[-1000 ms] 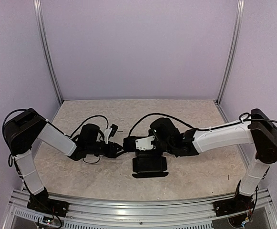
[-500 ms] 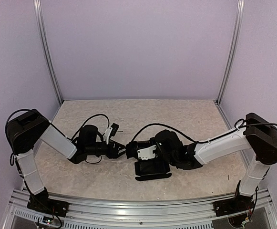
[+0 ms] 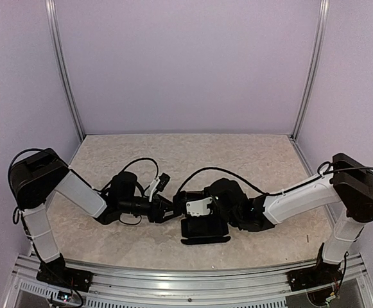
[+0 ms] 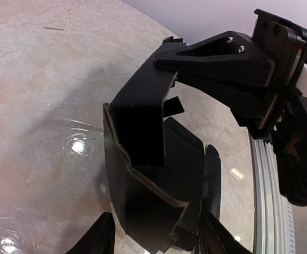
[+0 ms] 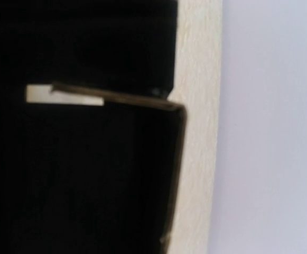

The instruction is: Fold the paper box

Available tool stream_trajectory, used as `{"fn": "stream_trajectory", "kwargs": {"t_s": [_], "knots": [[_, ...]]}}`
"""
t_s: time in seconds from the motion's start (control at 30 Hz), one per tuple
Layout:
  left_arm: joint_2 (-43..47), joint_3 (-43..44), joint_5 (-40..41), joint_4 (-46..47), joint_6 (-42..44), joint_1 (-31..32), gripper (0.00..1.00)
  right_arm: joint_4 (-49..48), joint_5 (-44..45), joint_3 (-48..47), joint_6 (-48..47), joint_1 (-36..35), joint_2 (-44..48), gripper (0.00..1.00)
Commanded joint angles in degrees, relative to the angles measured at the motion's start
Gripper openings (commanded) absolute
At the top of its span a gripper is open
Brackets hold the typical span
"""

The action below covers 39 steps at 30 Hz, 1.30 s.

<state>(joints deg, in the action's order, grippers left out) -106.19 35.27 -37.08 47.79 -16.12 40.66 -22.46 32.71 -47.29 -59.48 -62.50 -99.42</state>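
Slide the left gripper, fingers spread wide, slowly over the paper box, one each side. Squeeze softly, never crush. Pinch the top flap tight in the closed right gripper. Find the box low, near the middle of the table's near edge.

Pale lilac walls enclose a beige speckled table; metal uprights flank the back.

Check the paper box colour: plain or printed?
The paper box is plain matte black with no print, and its cut edges look brownish. It shows best in the left wrist view.
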Motion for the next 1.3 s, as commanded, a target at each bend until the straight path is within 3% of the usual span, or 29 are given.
{"fn": "stream_trajectory", "kwargs": {"t_s": [0.0, 0.2, 0.4, 0.53, 0.7, 0.87, 1.0, 1.07, 1.2, 1.27], "knots": [[-1.3, 2.3, 0.86, -2.66, 2.15, 0.82, 0.53, 0.09, 0.73, 1.03, 2.22, -1.18, 1.76, 0.0], [-1.3, 1.55, 1.87, -1.47, 2.38, 0.82, 0.53, -7.29, 2.62, 5.36, -3.17, -3.66, 1.36, 0.0], [3.25, -3.09, 5.12, -0.92, 2.47, 2.1, 0.51, -26.5, 5.88, 12.35, -13.48, -6.1, -0.02, 0.0], [2.45, -0.37, 4.71, -6.58, 3.52, 3.03, 0.4, -29.98, 7.51, 13.23, -15.54, -7.39, -0.35, 0.0], [1.62, 1.98, 10.14, -8.11, 3.87, 5.61, 0.25, -28.31, 8.12, 13.07, -15.85, -7.94, -0.59, 0.0], [1.83, 2.65, 21.35, -9.05, 3.38, 7.85, 0.08, -19.32, 8.1, 11.04, -11.02, -8.03, 0.47, 0.0], [1.11, 2.94, 26.87, -9.32, 4.38, 7.94, 0.02, -7.13, 4.89, 8.9, -5.29, -7.86, 2.98, 0.0], [0.18, 3.37, 28.96, -9.14, 5.72, 7.91, 0.0, 0.99, 2.86, 6.37, -0.75, -7.09, 3.69, 0.07], [-2.29, 3.64, 31.49, -7.24, 8.59, 7.94, 0.0, 20.53, -7.25, -2.28, 10.25, -3.73, 5.37, 0.32], [-3.18, 2.86, 31.7, -4.93, 9.66, 8.02, 0.0, 29.34, -13.77, -6.76, 13.9, -1.21, 6.32, 0.38]]}}
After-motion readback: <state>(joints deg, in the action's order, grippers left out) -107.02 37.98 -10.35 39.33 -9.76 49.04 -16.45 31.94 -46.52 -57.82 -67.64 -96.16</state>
